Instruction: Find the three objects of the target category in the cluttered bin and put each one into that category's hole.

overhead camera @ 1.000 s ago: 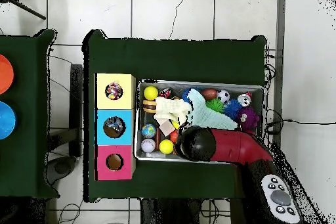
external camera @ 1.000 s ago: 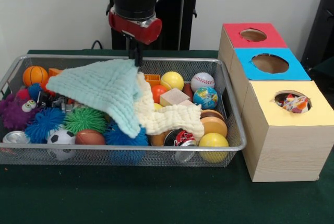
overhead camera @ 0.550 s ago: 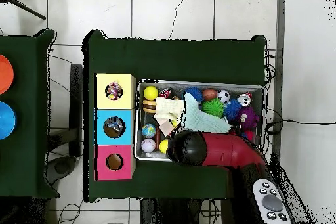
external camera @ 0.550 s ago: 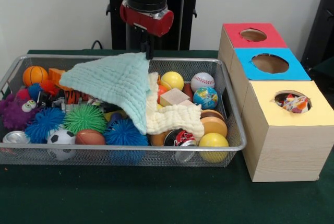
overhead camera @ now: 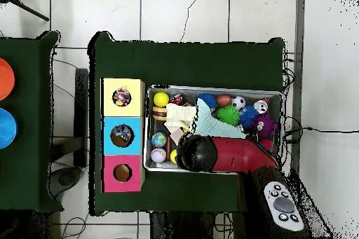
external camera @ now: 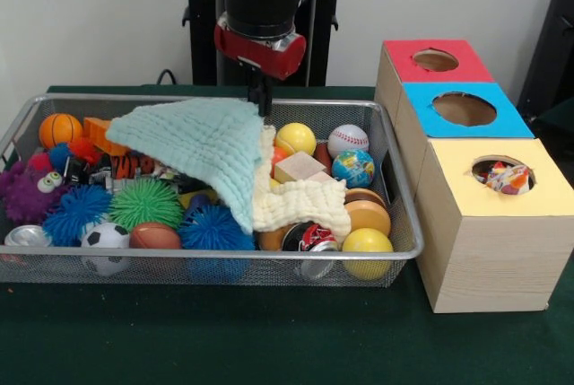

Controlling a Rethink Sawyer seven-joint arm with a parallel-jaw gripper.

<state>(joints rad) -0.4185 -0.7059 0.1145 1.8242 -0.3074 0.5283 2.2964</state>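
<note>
My gripper [external camera: 260,103] hangs over the back of the wire bin [external camera: 224,259], shut on a corner of a light green cloth [external camera: 197,147]. The cloth drapes down from that corner over the toys in the bin's middle. Under it lies a cream cloth [external camera: 300,201]. To the right of the cloths sit a yellow ball [external camera: 295,137], a baseball [external camera: 348,140], a globe ball [external camera: 353,168] and a wooden block [external camera: 300,167]. In the overhead view the arm's head [overhead camera: 196,153] hides the gripper, and the green cloth [overhead camera: 219,128] shows beside it.
Red [external camera: 435,60], blue [external camera: 464,109] and yellow [external camera: 502,174] boxes with holes stand right of the bin; a colourful object [external camera: 505,177] sits in the yellow hole. Spiky balls [external camera: 145,204], a soccer ball [external camera: 106,240], a basketball [external camera: 60,130] and a can [external camera: 309,238] fill the bin.
The gripper has moved to the right in the front view, dragging the green cloth with it. More toys at the bin's left side now show.
</note>
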